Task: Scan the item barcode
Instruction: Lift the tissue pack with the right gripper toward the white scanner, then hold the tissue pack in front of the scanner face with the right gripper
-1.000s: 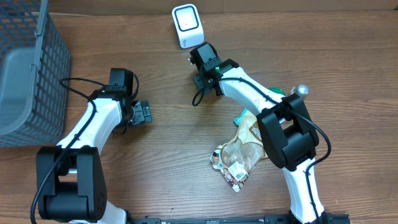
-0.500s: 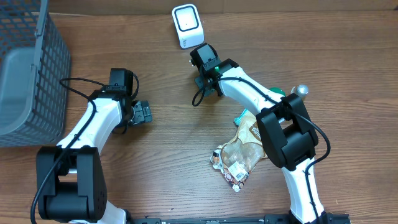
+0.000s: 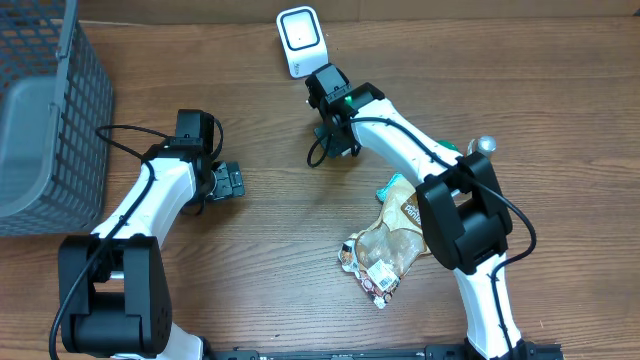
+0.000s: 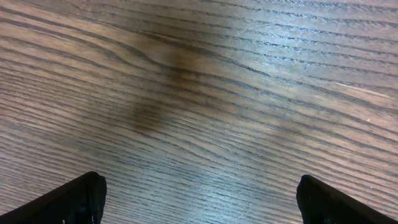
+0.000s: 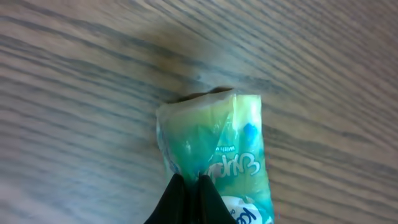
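Pinched tight between right tool tips: green-and-white packet, held over wood desk, near white scanner. Spread wide, gripping nothing: left tool, low above desk. Lying beside right arm: snack bags. Far left: grey mesh basket.

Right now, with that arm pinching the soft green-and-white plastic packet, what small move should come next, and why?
Probably lift the green-and-white plastic packet and tip it toward the white box-shaped scanner. The right gripper is shut on the packet, low over the wooden table, and the scanner stands just beyond it in the overhead view.
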